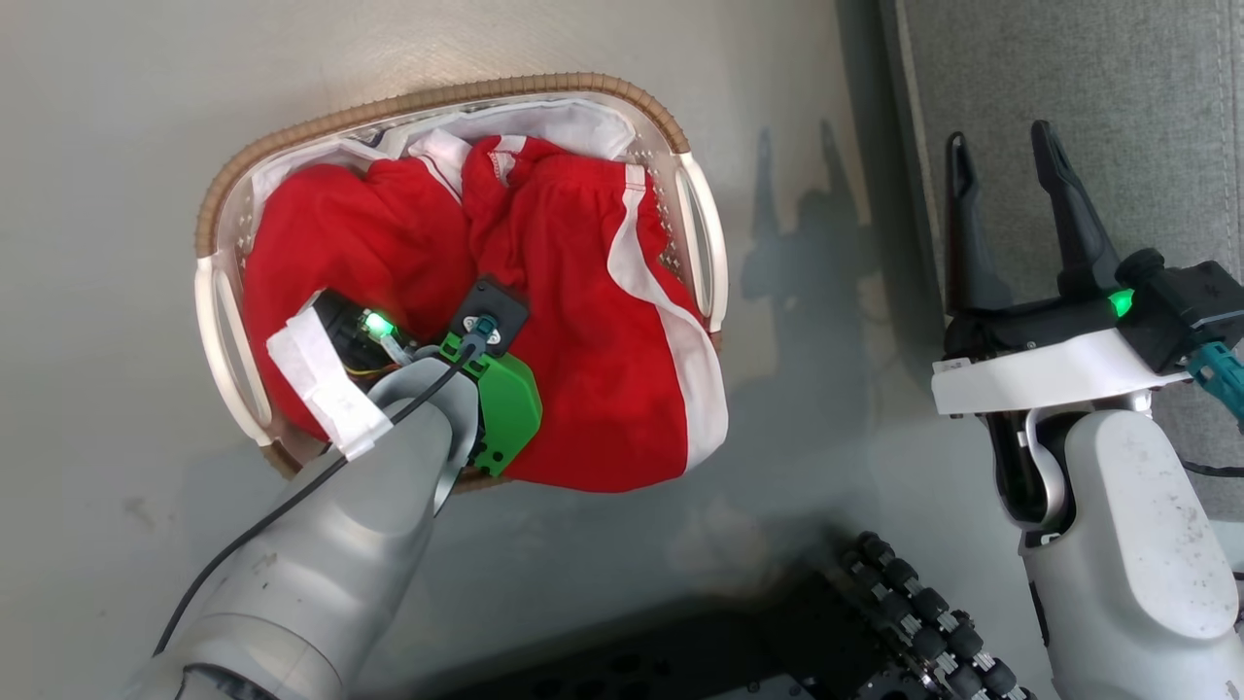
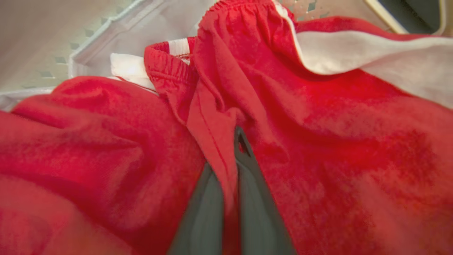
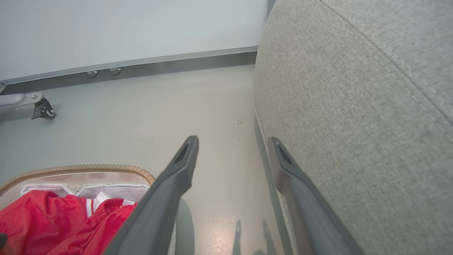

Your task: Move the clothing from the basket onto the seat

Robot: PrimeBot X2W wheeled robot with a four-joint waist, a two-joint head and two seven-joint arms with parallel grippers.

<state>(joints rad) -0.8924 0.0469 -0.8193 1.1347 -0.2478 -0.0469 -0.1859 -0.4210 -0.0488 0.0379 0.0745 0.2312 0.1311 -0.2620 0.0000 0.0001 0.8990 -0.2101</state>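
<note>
Left wrist view: left tool (image 2: 228, 166) sunk into the clothing (image 2: 336, 141); its two dark fingers (image 2: 258, 212) are drawn almost together, with a fold of red fabric pinched between them. A white panel of one garment lies at upper right. The perforated wall of the basket (image 2: 106, 39) shows at upper left.

Head view: basket on the pale floor (image 1: 97, 292), left of the seat (image 1: 1118, 97) and apart from it. Red clothing heaped inside, with the white liner (image 1: 573, 122) showing at the far end. One garment with a white side panel laps over the rim on the seat side. The left arm reaches down into the near left of the heap, its wrist hiding the fingers. Right tool (image 1: 1001, 136) off to the right, fingers spread wide, nothing between them, tips at the seat's edge.

Right wrist view: right tool's fingers apart, bare floor between them. Grey seat just beside the right-hand finger. Basket corner with red cloth at lower left
</note>
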